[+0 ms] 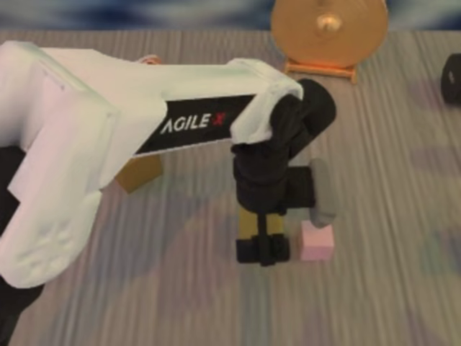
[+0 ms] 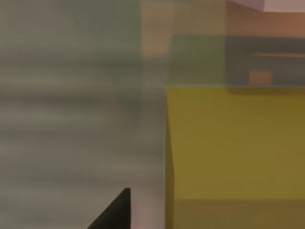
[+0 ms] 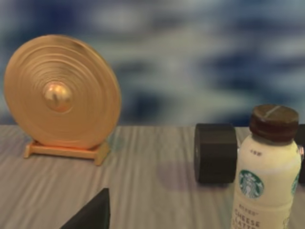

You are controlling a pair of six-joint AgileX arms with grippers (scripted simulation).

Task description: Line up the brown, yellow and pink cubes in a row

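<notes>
My left gripper point(image 1: 263, 251) reaches over the middle of the table, open. The mustard-yellow cube point(image 1: 248, 223) is partly hidden beneath it. In the left wrist view the yellow cube point(image 2: 236, 148) is very close, and one dark finger point(image 2: 116, 212) stands beside it with a gap between them. Just right of the gripper, the small pale pink cube point(image 1: 317, 242) rests on the table. The tan-brown cube point(image 1: 139, 173) lies further left, half covered by the left arm. My right arm is out of the top view; one finger point(image 3: 93, 214) shows in its wrist view, with nothing held.
A golden disc on a stand point(image 1: 328, 29) is at the back of the table, also in the right wrist view as the disc point(image 3: 61, 93). A black weight point(image 1: 452, 78) sits at the right edge. A coffee bottle point(image 3: 267, 176) stands near the right gripper.
</notes>
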